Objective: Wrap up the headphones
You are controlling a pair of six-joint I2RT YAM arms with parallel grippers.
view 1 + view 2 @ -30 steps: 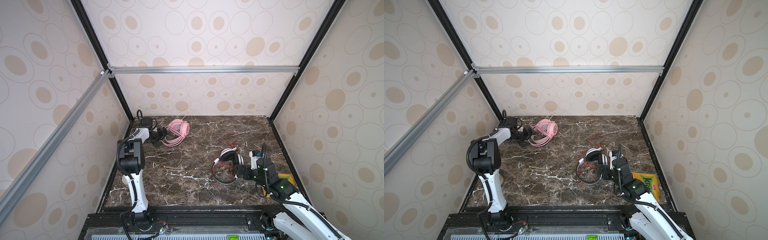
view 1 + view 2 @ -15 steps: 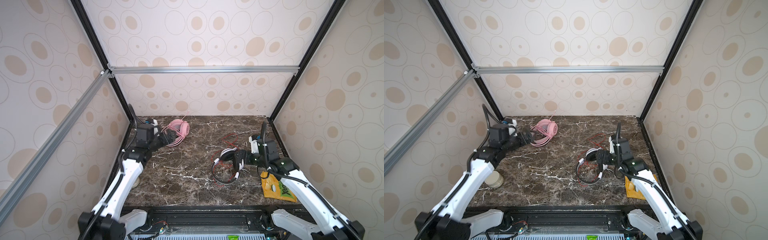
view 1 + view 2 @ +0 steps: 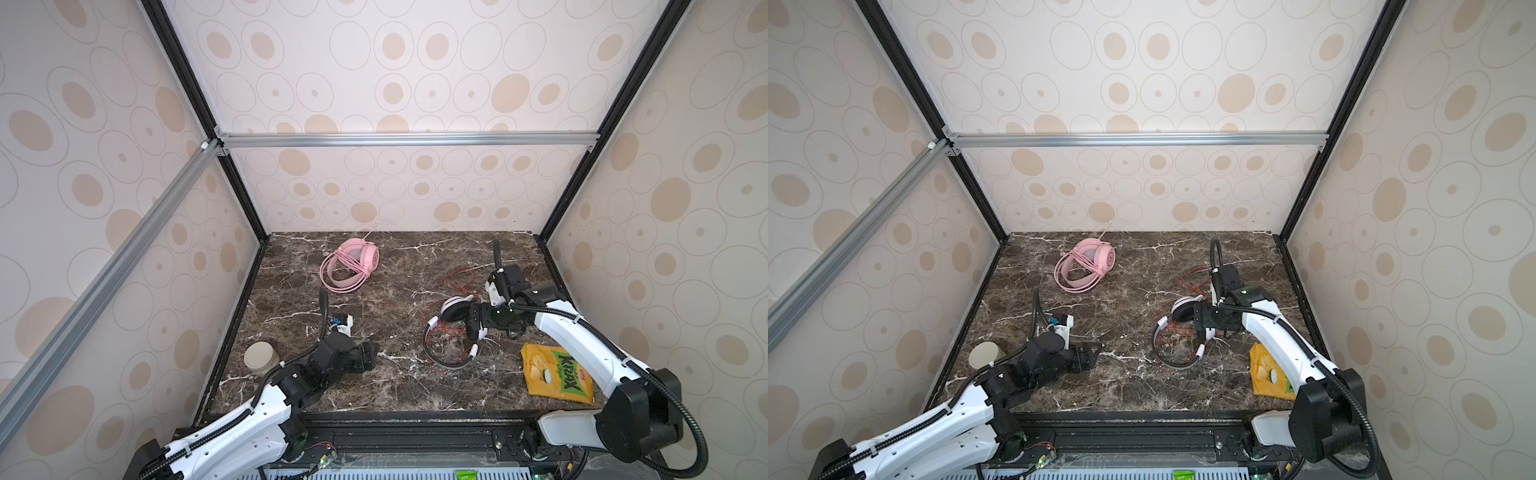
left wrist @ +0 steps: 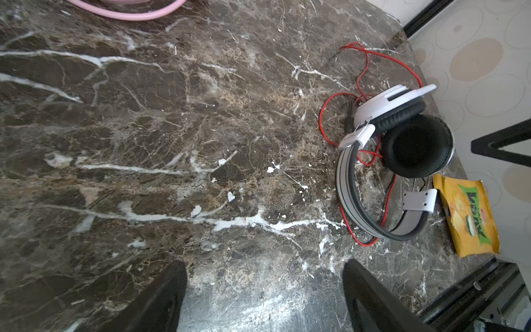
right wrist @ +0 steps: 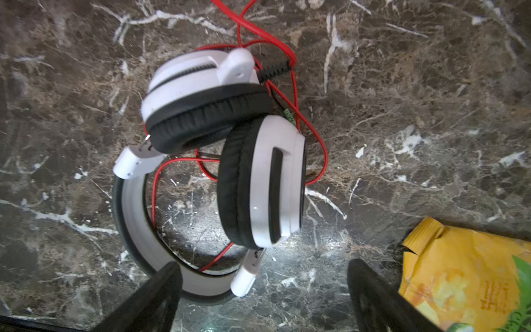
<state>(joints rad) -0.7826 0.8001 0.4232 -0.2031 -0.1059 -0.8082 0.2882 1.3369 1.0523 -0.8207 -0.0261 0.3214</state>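
Top views both show the worktop (image 3: 395, 386), dark marble, with the two arms reaching in from its front edge. The white headset (image 3: 455, 311) lies right of the middle, its long axis running back to front, with the cups toward the back and the band curving toward the front edge. The right gripper (image 5: 264, 270) hangs directly over it, so this arm is plainly the nearer. In the right wrist view its fingers (image 5: 161, 296) stand wide apart and grip nothing, with the band's end and one cup just ahead of them. The pink headset (image 3: 351, 266) sits near the back edge, left of the middle, and its cable appears to be wound across the band already. The left gripper (image 4: 263, 266) hovers over bare marble toward the front left corner, likewise spread and empty, well apart from both headsets. A yellow bag (image 3: 557, 374) lies in the front right corner near the band and could crowd a low sweep there. A jar (image 3: 261, 358) stands at the left edge. The red cable (image 5: 239, 26) lies loose, looping under the cups and trailing toward the back right corner, so gathering it looks like the next job.
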